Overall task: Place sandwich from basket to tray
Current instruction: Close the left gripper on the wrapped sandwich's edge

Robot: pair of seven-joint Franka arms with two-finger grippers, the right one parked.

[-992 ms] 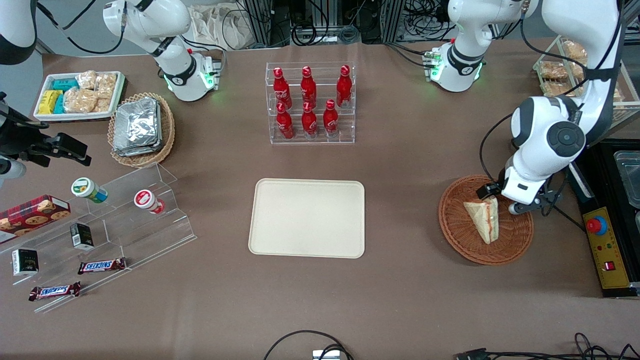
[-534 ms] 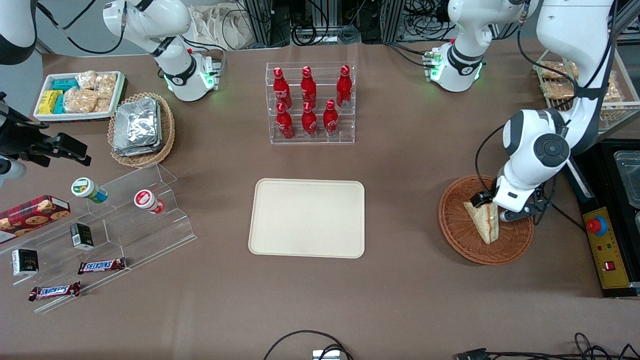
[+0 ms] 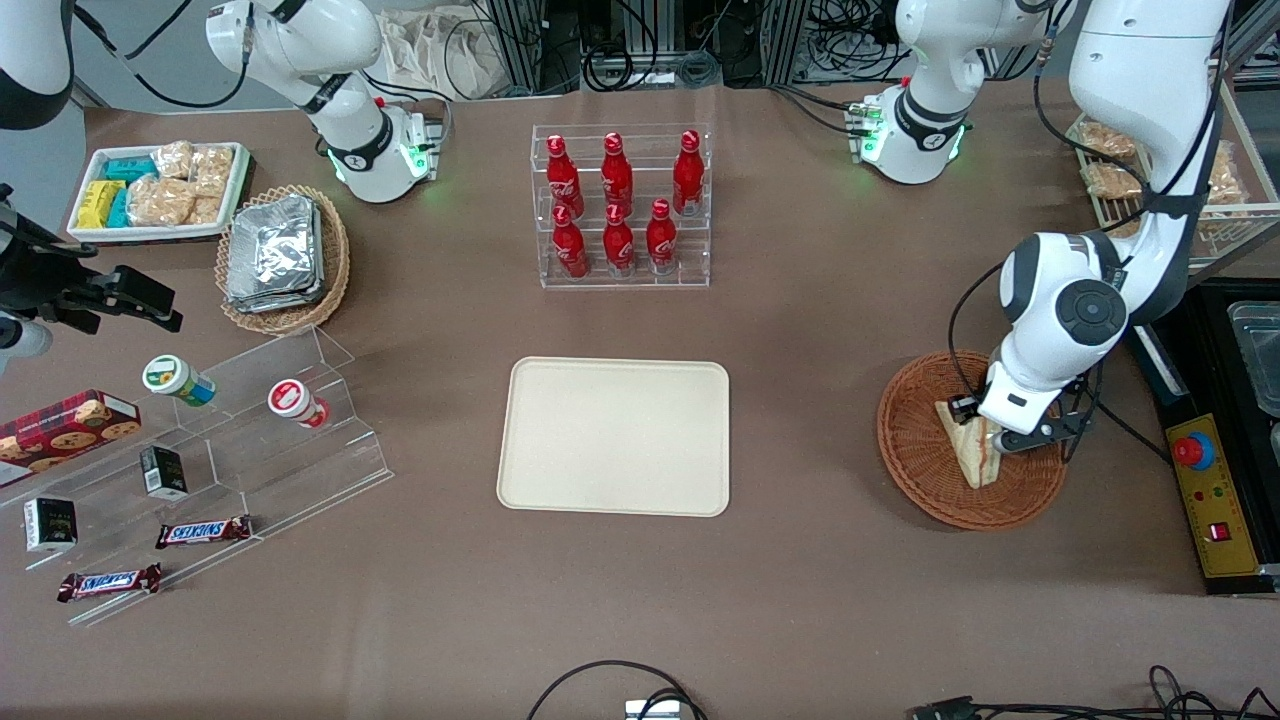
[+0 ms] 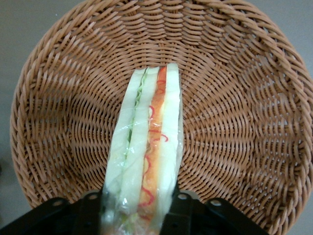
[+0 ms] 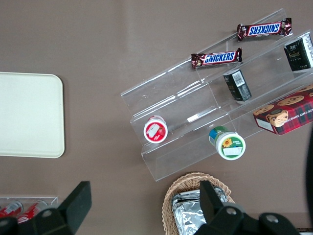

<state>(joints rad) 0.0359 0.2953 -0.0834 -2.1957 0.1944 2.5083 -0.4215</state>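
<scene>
in the round brown basket (image 3: 925, 470) at the right of the front view, the sandwich (image 3: 972, 452) stands on edge, with the gripper (image 3: 985, 432) clamped on it. the tray (image 3: 614, 437) sits mid-surface.

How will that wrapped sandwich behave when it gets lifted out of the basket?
The sandwich looks soft, so the hand straddling it in the basket may squash it. Its clear film probably makes it slippery. Likely light.

Hand (image 3: 985, 428) covers the sandwich's (image 3: 972, 457) upper end in the front view
</scene>
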